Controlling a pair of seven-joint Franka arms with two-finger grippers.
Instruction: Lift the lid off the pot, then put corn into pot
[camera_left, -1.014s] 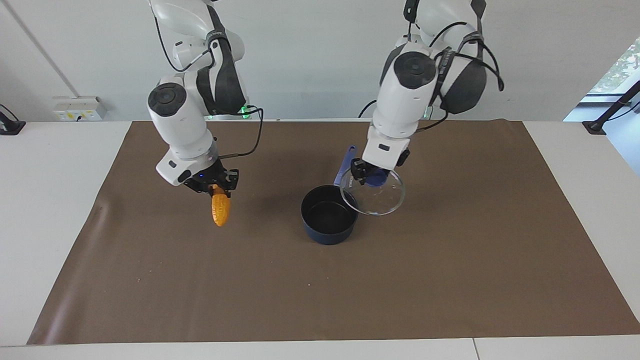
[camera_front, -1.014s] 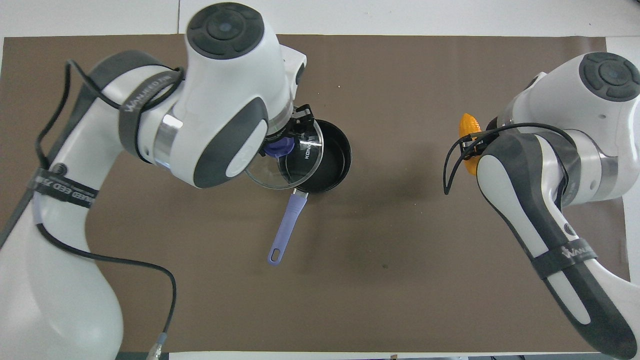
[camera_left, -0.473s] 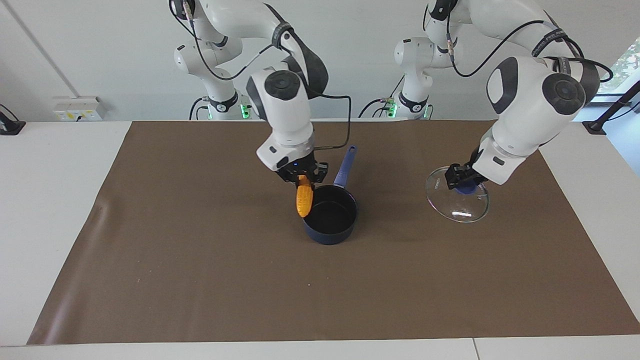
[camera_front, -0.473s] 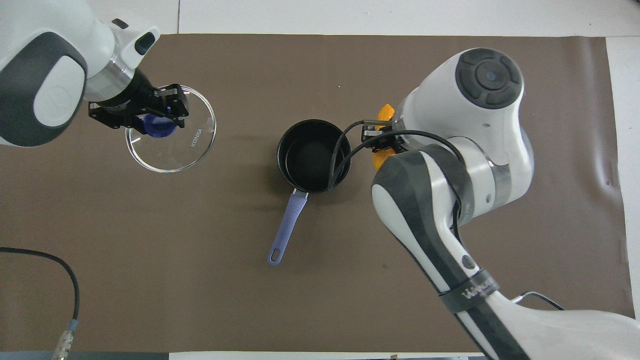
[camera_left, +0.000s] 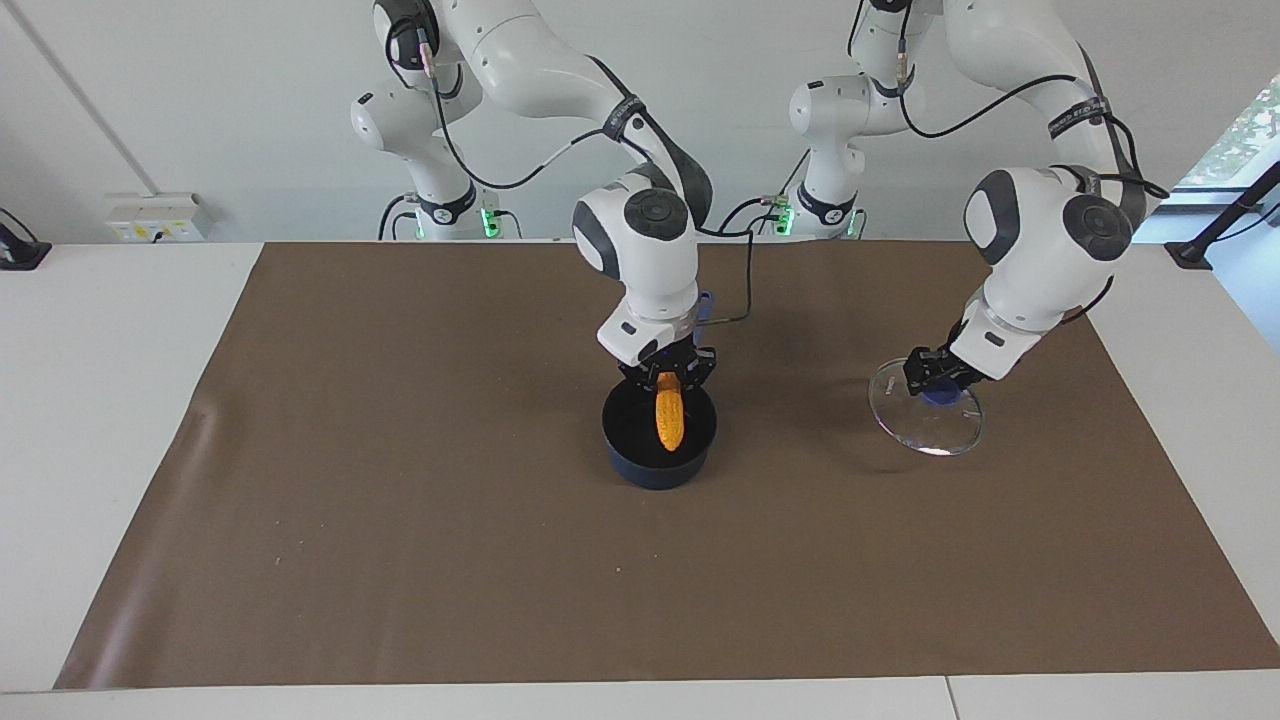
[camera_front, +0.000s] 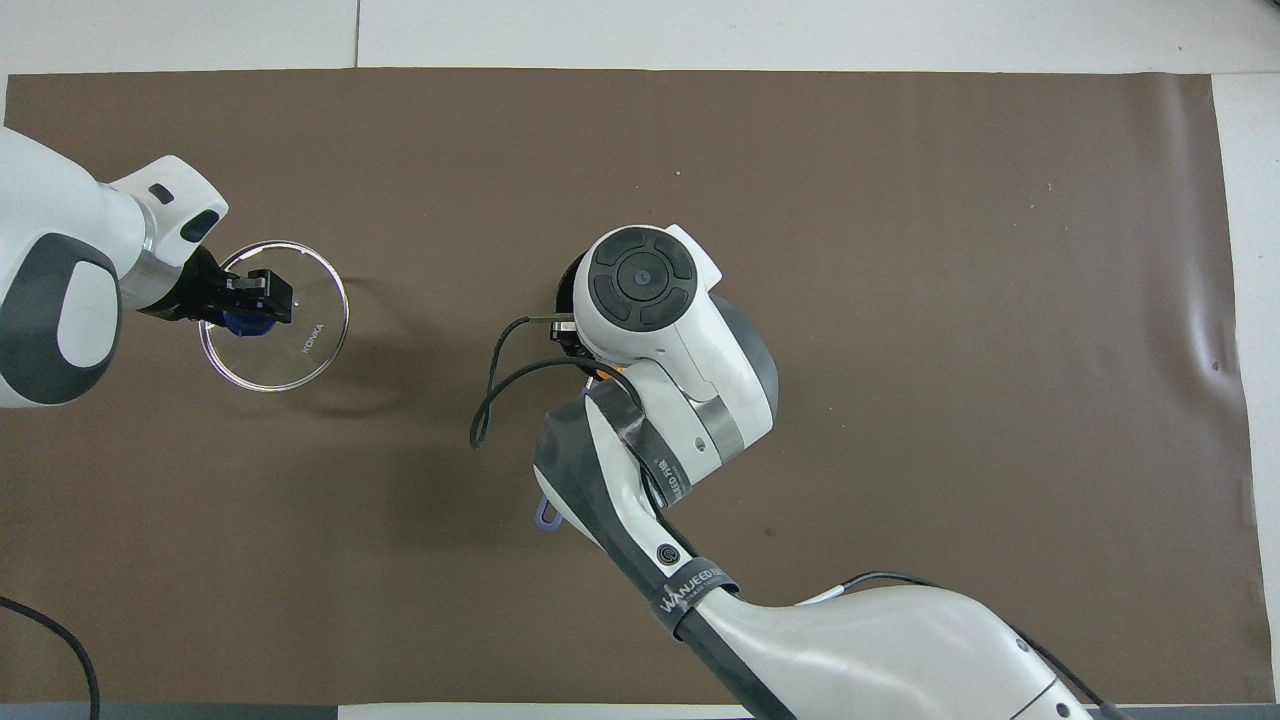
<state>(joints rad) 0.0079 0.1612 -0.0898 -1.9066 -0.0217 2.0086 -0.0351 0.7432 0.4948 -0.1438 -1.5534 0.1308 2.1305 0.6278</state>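
Right gripper (camera_left: 668, 377) is directly over the pot (camera_left: 659, 447), fingers clamped on the thick end of the corn (camera_left: 669, 420) so the cob hangs tip-down into the black mouth, lined up to drop clean. Out toward the left arm's end of the brown mat (camera_left: 400, 560), the left gripper (camera_left: 931, 379) is pinched on the blue knob of the glass lid (camera_left: 925, 425), tilting it well above the mat, well apart from the pot, to keep the opening free

The glass lid (camera_front: 273, 315) carries the printed word "KONKA" near its rim. A dark strap on the right arm's forearm (camera_front: 690, 598) reads "WANJEED", with further letters unclear.
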